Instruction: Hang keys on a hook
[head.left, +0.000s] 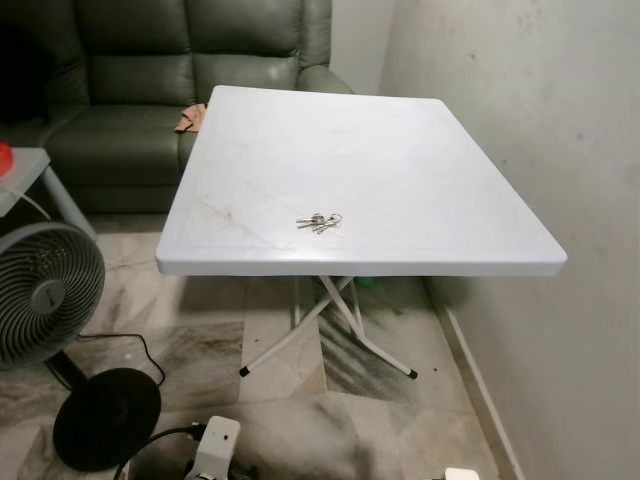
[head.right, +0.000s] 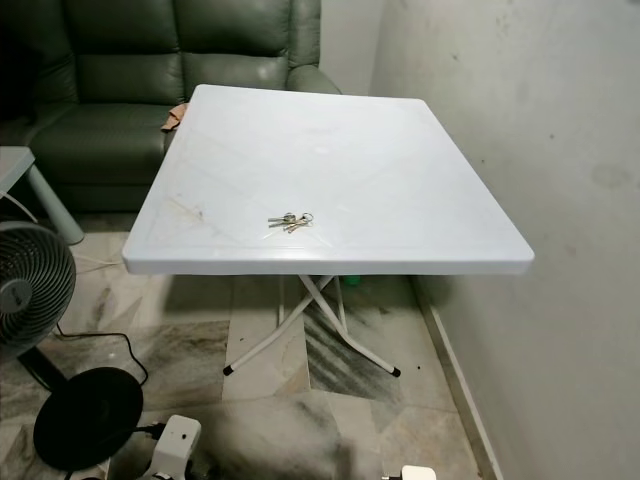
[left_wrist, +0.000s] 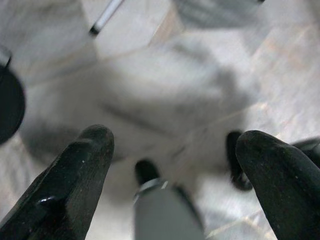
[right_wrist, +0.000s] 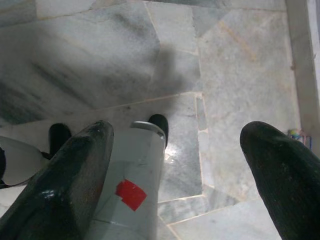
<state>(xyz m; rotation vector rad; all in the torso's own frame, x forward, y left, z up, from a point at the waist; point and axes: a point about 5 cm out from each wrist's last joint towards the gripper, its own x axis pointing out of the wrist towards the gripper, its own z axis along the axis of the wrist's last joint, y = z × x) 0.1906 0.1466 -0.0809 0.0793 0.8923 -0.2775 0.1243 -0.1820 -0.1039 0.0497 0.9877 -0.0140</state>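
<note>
The keys (head.left: 319, 222) lay on the white worktop (head.left: 420, 180), a small bunch near its front edge and a little left of that edge's middle, well short of the wall (head.left: 540, 120) on the worktop's right side. I judged them light, hard and slippery, a loose cluster on a ring that would splay and slide on the smooth plastic if nudged. The ring end, on the bunch's right, looked the best place to pinch, since the ring is also what must go over a hook; the blades fanned out to the left would only twist in a grip.

My left hand (left_wrist: 172, 150) hung low over the marble floor (right_wrist: 120, 55) in front of the worktop, its two fingers spread wide with nothing between them. My right hand (right_wrist: 175, 150) hung the same way, spread and empty, above the floor. Both were well apart from the keys, below the worktop's level, so either would have to rise and reach forward over the front edge.
</note>
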